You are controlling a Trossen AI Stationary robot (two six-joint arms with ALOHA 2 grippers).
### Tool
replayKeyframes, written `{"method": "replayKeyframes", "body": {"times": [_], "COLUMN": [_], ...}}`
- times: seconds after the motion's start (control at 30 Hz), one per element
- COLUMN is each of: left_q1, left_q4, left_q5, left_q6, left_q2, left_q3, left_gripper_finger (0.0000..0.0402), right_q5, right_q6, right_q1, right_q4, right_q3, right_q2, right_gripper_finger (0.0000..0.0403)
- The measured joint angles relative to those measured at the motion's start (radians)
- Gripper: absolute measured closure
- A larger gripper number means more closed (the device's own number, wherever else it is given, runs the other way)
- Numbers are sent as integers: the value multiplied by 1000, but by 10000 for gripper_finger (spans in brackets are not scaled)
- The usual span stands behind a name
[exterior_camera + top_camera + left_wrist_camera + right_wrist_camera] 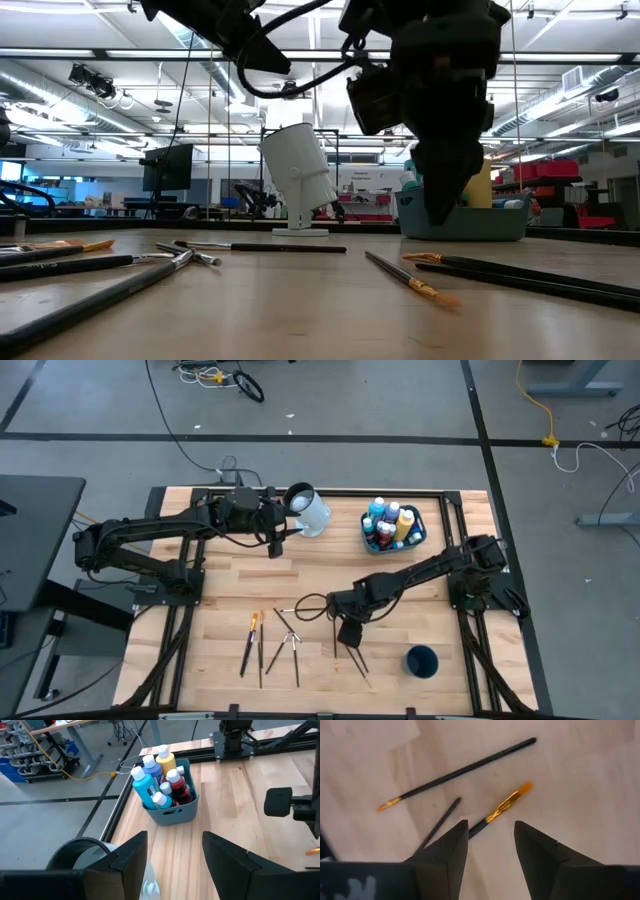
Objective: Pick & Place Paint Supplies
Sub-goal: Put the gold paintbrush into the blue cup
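Several thin paintbrushes lie flat on the wooden table near its front edge: one group (262, 645), another (355, 657) under my right gripper (350, 635). This gripper points down, open, just above an orange-tipped brush (506, 805); beside it lie a long black brush (465, 770) and a dark handle (440, 822). White-capped paint bottles (162, 775) stand in the teal tub (393, 532). My left gripper (283, 540) is above the white jug (310, 510), which is tilted, its mouth (75, 855) up and toward the far left. My left gripper comes in slanting down from the table's left, higher than the jug. A pale part of the jug (148, 887) shows between the fingers, next to one finger (131, 855). The fingers are clear of the jug. The jug (300, 180) stays tilted.
A dark blue cup (422, 661) stands near the front right corner. The tub (170, 810) is at the far right, near the black frame rail (440, 495). Bare wood lies between the jug, the tub and the brushes.
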Motion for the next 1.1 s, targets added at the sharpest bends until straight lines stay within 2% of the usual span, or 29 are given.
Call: {"method": "replayKeyframes", "body": {"times": [0.3, 0.6, 0.97, 1.1], "left_q1": [0, -12, -57, -60], "left_q4": [-1, -61, -62, -62], "left_q5": [4, 104, 95, 94], "left_q6": [-97, -200, -188, -180], "left_q2": [0, 0, 0, 0], "left_q3": [0, 0, 0, 0], "left_gripper_finger": [203, 203, 203, 203], "right_q5": [63, 71, 125, 161], "right_q6": [-25, -32, -66, -89], "right_q1": [31, 31, 14, 7], "right_q4": [-3, 25, 91, 95], "right_q3": [0, 2, 0, 3], "right_q2": [66, 80, 86, 98], "right_gripper_finger": [241, 241, 241, 253]}}
